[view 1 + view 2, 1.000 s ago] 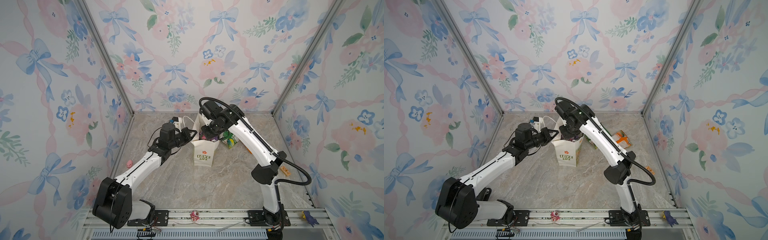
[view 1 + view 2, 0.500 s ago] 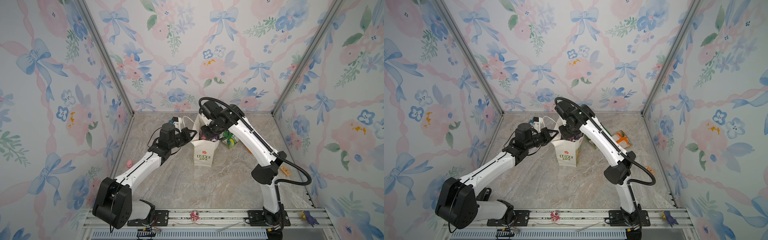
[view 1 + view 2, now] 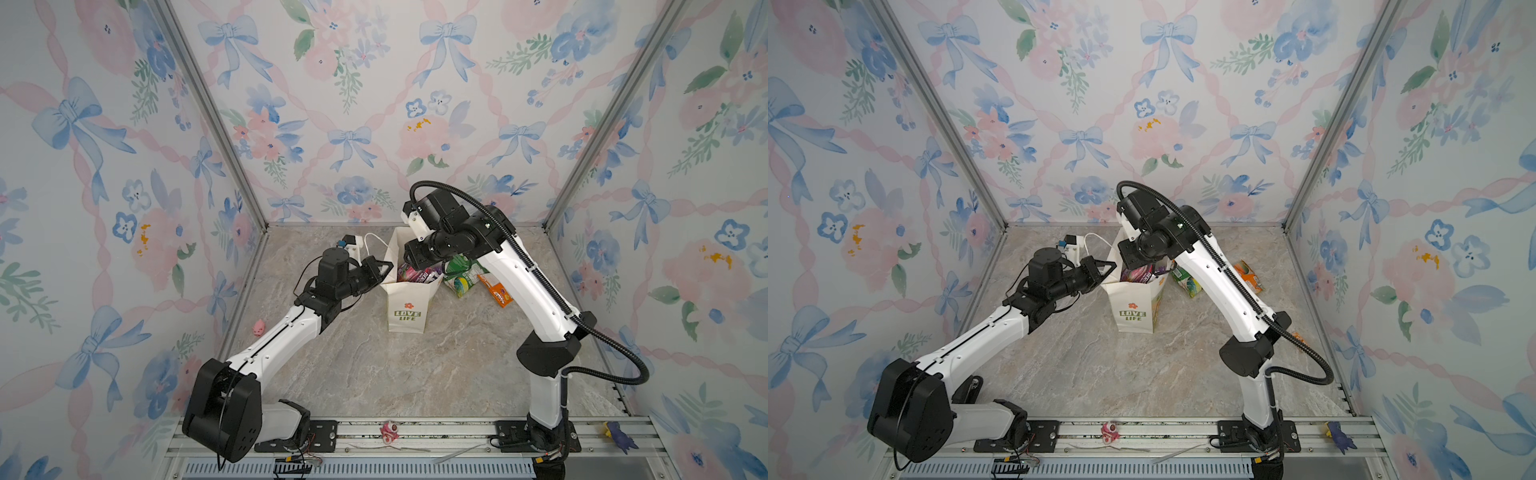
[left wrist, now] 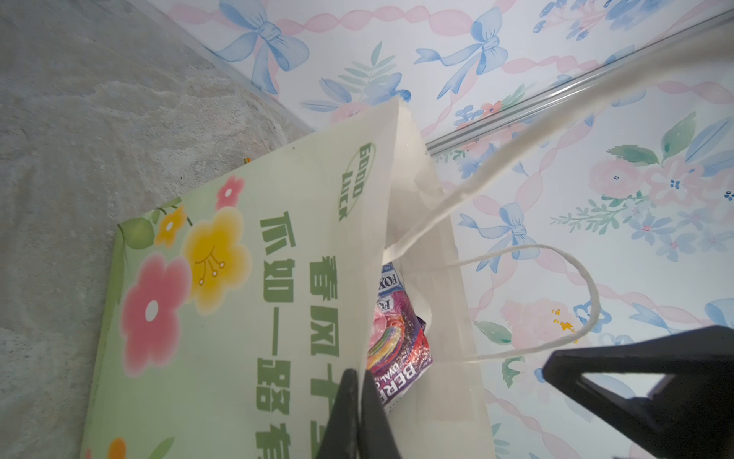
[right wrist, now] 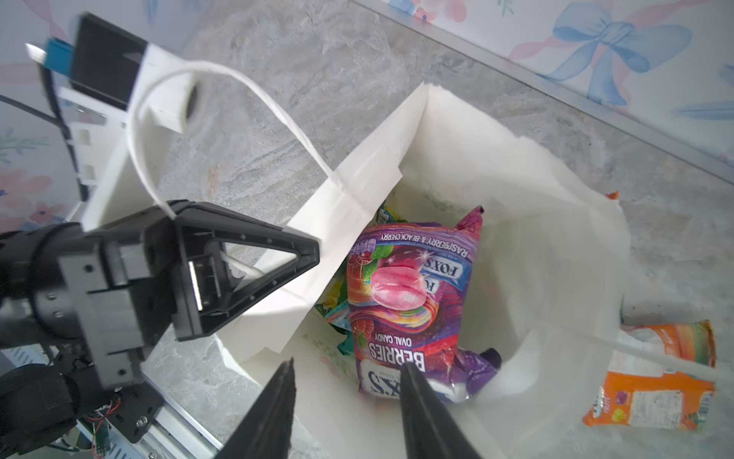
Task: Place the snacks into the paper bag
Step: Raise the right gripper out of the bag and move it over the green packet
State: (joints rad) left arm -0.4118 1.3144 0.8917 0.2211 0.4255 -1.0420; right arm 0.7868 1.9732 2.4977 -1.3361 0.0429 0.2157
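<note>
I count one paper bag [image 3: 407,307] upright near the middle of the desk [image 3: 374,374]. One purple packet [image 5: 409,302] tops others I cannot count inside it, and two lie on the desk just right of it: a green packet [image 3: 457,270] and an orange packet [image 3: 494,291]. My left end effector [image 3: 387,267] pinches the bag's left rim, pressed together; my right end effector [image 5: 347,362] hangs spread over the wide mouth.

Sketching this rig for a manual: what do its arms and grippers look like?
The left arm and right arm have white links and black joints. A black ribbed conduit loops along the right one. The left gripper and right gripper are black with triangular jaws.
</note>
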